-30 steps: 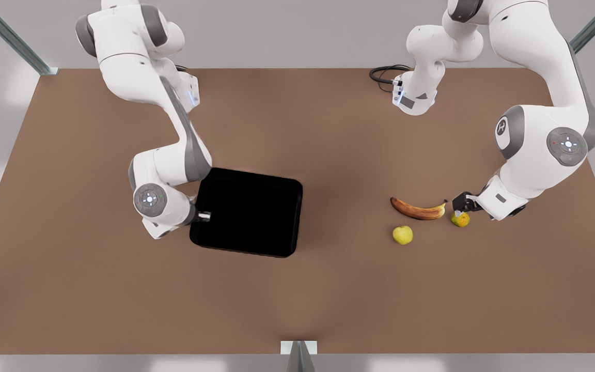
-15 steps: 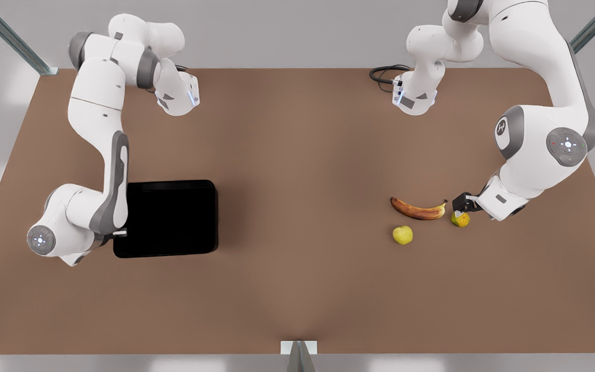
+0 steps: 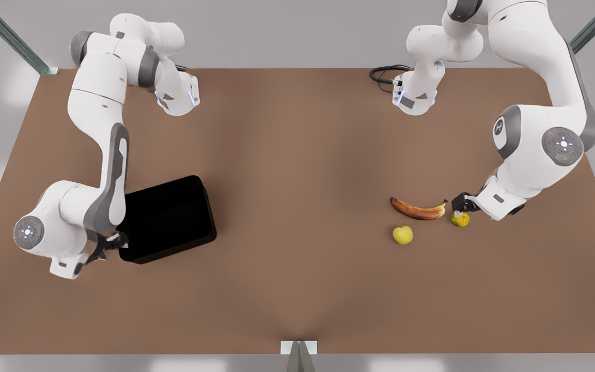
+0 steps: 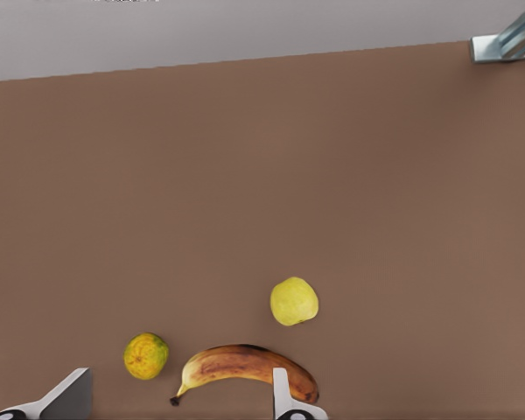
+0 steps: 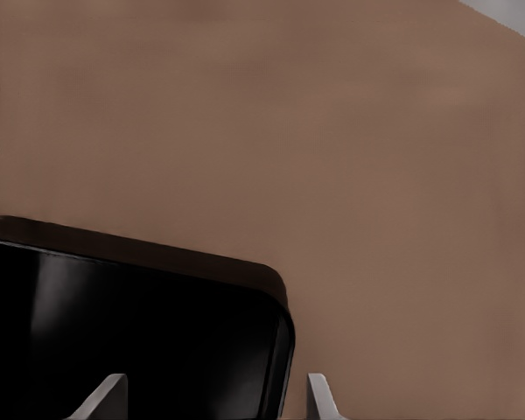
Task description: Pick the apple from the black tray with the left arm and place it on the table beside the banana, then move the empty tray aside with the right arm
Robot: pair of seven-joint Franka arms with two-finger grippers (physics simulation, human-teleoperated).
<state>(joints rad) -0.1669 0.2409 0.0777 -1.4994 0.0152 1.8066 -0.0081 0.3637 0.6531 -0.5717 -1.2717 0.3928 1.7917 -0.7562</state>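
The pale yellow-green apple [image 3: 402, 234] [image 4: 294, 300] rests on the brown table [image 3: 297, 155], just in front of the brown-patched banana [image 3: 418, 209] [image 4: 249, 367]. My left gripper [image 3: 461, 204] [image 4: 181, 378], at the front view's right, hovers open and empty over the banana's stem end. The black tray [image 3: 168, 219] [image 5: 131, 332] lies empty at the front view's left, skewed to the table's edges. My right gripper [image 3: 112, 243] [image 5: 214, 389] is open at the tray's near-left corner, its fingers straddling the rim without gripping it.
A smaller green-orange mottled fruit [image 3: 460, 219] [image 4: 146, 355] sits right under the left gripper, by the banana's stem tip. A black cable [image 3: 385, 75] loops at the table's far edge. Bare tabletop spans the middle between tray and fruit.
The right arm dragged the tray well toward the front view's left, then the tray swung askew and the gripper let go of its rim. The left arm, apple and banana stayed put.
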